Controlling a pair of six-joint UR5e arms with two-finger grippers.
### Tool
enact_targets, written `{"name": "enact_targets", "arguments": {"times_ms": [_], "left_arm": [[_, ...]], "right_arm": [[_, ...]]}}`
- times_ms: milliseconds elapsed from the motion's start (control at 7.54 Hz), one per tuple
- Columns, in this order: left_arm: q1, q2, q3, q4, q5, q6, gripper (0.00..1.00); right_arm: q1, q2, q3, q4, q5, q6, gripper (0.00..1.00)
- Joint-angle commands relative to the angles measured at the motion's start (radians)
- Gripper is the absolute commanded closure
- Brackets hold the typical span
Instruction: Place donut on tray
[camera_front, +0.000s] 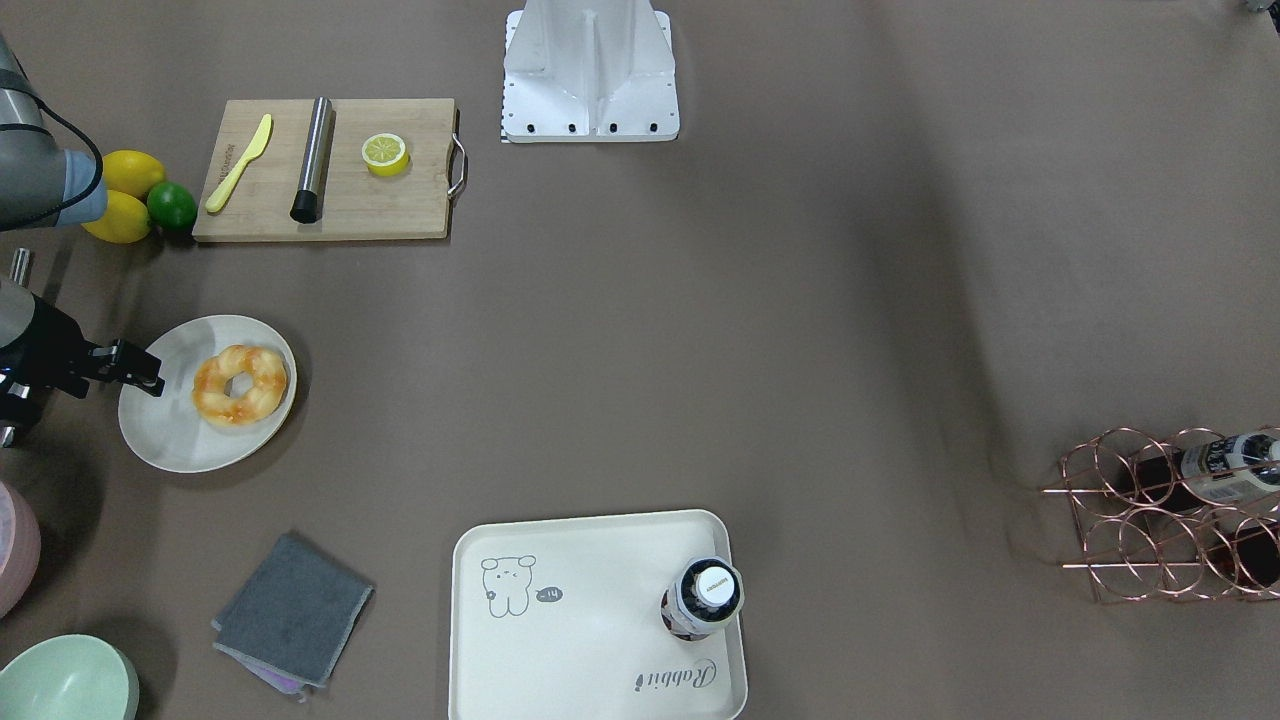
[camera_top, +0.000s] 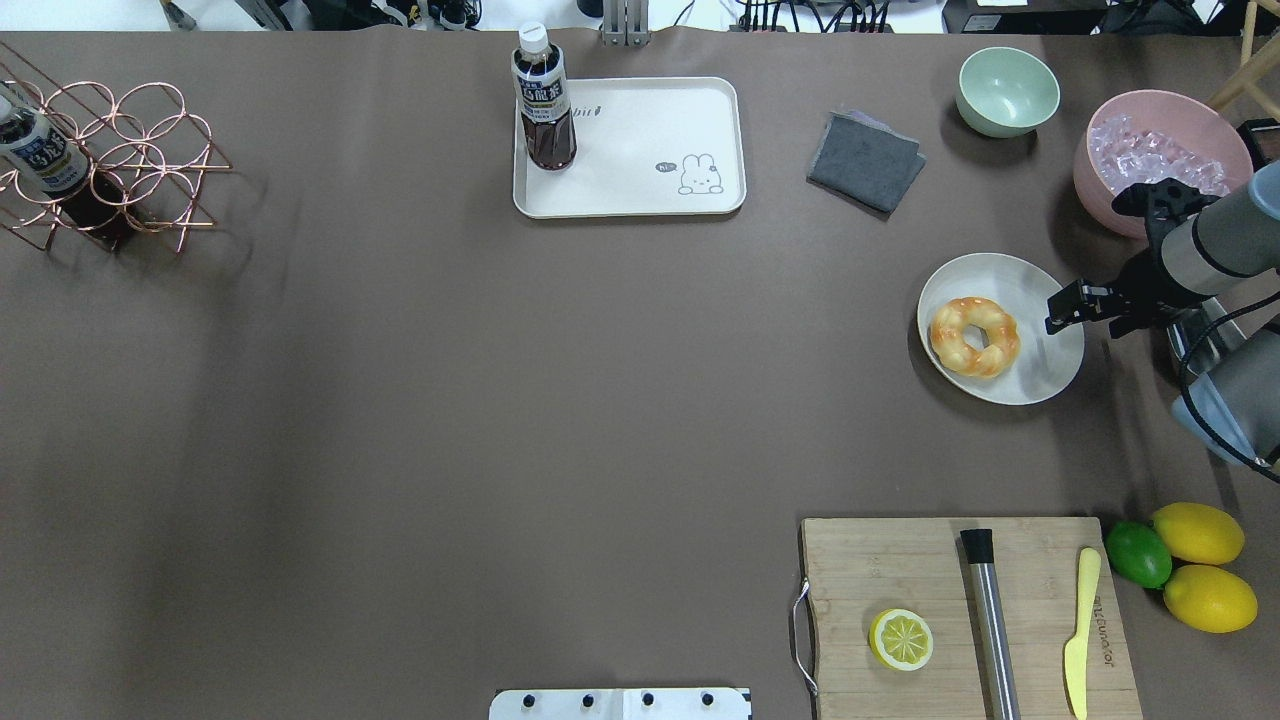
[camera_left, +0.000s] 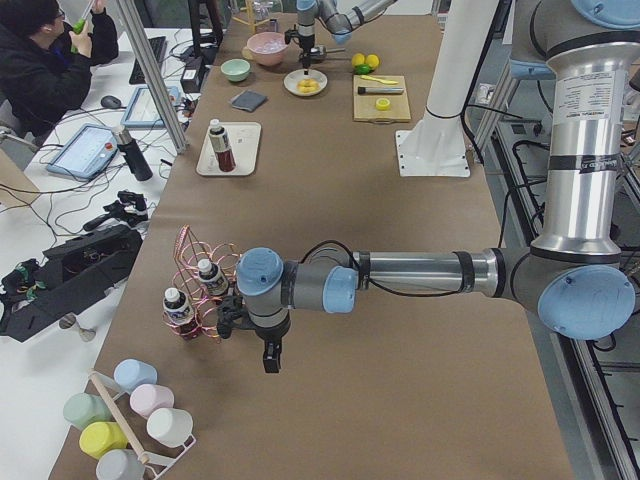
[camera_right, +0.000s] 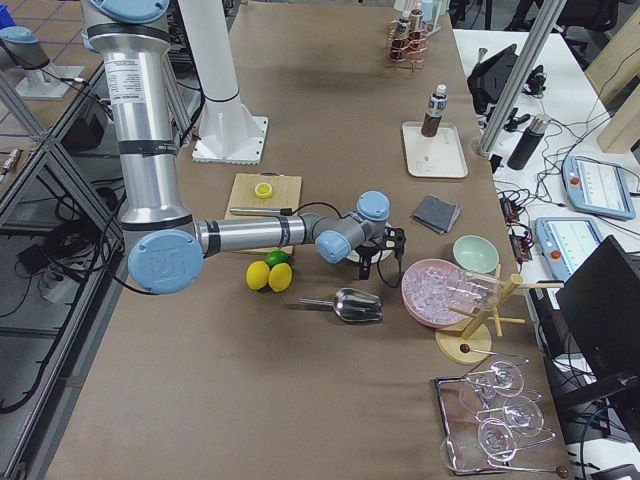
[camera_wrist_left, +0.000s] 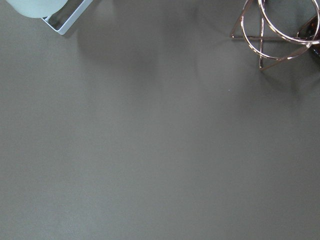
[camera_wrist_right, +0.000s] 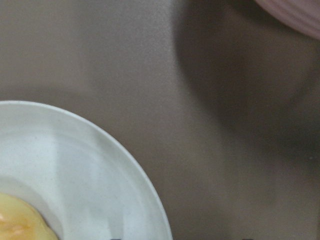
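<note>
The donut (camera_top: 975, 337) lies on the round plate (camera_top: 1045, 375), on the half nearer the tray (camera_top: 640, 140). The right gripper (camera_top: 1060, 308) hangs over the plate's opposite rim, just beside the donut and not touching it. Its fingers are apart, with the plate's rim between them. The left gripper (camera_left: 270, 355) is far from the plate, beside a wire rack (camera_left: 200, 280); whether its fingers are apart or together cannot be told.

There is one donut, one plate and one tray, well apart from the plate, with one bottle (camera_top: 545, 100) standing on it. Near the plate lie two whole lemons (camera_top: 1198, 533), one lime (camera_top: 1138, 554) and one cutting board (camera_top: 900, 560) bearing one half lemon (camera_top: 901, 640).

The tray reads "Rabbit", with "hi" by its drawing. The bottle's label is too small to read.
</note>
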Motion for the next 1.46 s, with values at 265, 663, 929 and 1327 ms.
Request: {"name": "enact_targets", "arguments": {"times_ms": [265, 663, 929, 1327], "left_arm": [[0.001, 0.004, -0.002, 0.0, 0.0, 0.0, 0.02], [0.006, 0.004, -0.002, -0.001, 0.0, 0.0, 0.02], [0.013, 0.004, -0.004, -0.001, 0.0, -0.002, 0.02], [0.019, -0.002, -0.004, -0.001, -0.001, -0.003, 0.02]], "right_arm": [[-0.002, 0.004, 0.013, 0.0, 0.009, 0.089, 1.0], [0.031, 0.051, 0.066, 0.014, 0.173, 0.229, 1.0], [0.041, 0.113, 0.068, 0.014, 0.204, 0.239, 1.0], [0.028, 0.254, 0.025, 0.003, 0.198, 0.24, 1.0]]}}
